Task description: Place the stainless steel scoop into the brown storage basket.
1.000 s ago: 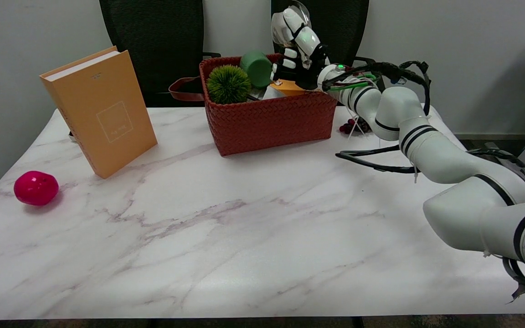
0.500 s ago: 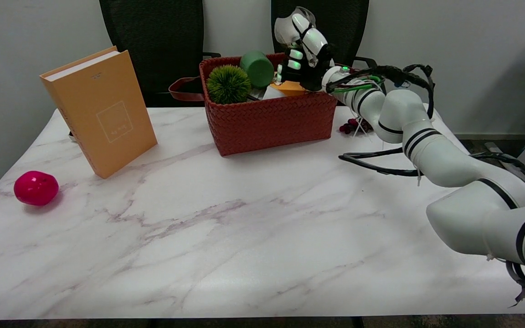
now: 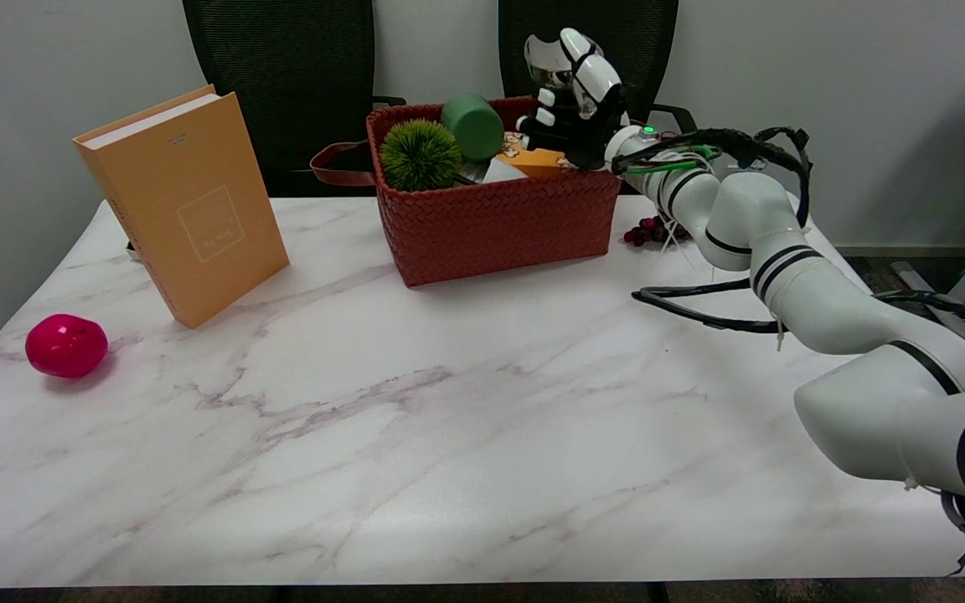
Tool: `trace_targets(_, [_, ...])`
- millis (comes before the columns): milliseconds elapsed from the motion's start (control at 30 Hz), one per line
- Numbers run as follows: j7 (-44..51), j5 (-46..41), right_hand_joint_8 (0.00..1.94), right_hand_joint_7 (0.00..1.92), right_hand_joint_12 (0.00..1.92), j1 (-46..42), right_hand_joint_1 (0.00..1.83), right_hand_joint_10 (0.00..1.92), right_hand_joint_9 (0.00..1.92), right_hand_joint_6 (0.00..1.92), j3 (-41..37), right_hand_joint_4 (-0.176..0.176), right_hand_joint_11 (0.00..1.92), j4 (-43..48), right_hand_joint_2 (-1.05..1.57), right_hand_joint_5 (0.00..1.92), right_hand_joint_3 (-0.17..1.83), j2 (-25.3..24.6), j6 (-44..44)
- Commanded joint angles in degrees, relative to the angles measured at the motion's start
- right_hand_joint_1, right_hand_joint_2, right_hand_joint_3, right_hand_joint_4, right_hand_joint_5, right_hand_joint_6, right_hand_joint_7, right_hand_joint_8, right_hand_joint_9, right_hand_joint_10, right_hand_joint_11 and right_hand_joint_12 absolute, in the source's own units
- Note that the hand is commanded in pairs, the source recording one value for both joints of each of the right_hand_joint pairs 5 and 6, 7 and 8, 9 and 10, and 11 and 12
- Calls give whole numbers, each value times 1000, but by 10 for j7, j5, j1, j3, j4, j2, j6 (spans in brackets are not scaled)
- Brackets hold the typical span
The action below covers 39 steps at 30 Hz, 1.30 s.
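The brown woven storage basket (image 3: 499, 222) stands at the back middle of the table. My right hand (image 3: 576, 105) hovers over the basket's right rear corner, fingers curled. It grips the stainless steel scoop (image 3: 544, 60), whose shiny bowl sticks up above the fingers. The scoop's handle is hidden inside the hand.
Inside the basket are a green spiky ball (image 3: 420, 153), a green cup (image 3: 472, 126) and an orange box (image 3: 537, 159). A tan book (image 3: 185, 205) leans at the left, with a pink ball (image 3: 66, 345) near the left edge. Dark grapes (image 3: 648, 229) and black cables (image 3: 692, 306) lie right of the basket.
My right hand has shifted to the right with the scoop, from over the basket's middle rear toward its right rear corner.
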<state>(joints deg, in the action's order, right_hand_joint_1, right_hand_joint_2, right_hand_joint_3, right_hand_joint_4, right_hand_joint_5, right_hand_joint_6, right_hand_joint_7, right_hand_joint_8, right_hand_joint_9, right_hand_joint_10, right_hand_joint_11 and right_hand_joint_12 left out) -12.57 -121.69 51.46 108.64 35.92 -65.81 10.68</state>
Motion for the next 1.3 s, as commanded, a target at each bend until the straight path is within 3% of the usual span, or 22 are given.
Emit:
trace_targets(33, [0, -4, 1615, 1615, 1328, -11, 106, 1150, 1150, 1518, -4, 0, 1328, 13, 1118, 1518, -175, 8, -4])
trace_targets(433, [-10, -2, 1640, 1640, 1327, -19, 29, 1157, 1157, 1564, 15, 0, 1327, 28, 1247, 1564, -175, 11, 48])
trace_targets(667, [-51, 5, 1676, 1676, 1345, -20, -1, 1178, 1178, 1598, 80, 0, 1345, 64, 1337, 1598, -175, 1, 73])
trace_targets(800, [-85, 30, 1678, 1678, 1344, -13, -1, 1186, 1186, 1596, 122, 0, 1344, 69, 1369, 1596, -175, -27, 89])
trace_targets(1000, [-140, 112, 1672, 1672, 1327, -6, 19, 1176, 1176, 1579, 119, 0, 1327, 53, 1313, 1579, -175, -74, 113])
trace_targets(1300, [-142, 132, 1647, 1647, 1305, 39, 120, 1148, 1148, 1546, 119, 0, 1305, 7, 1155, 1546, -175, -113, 105])
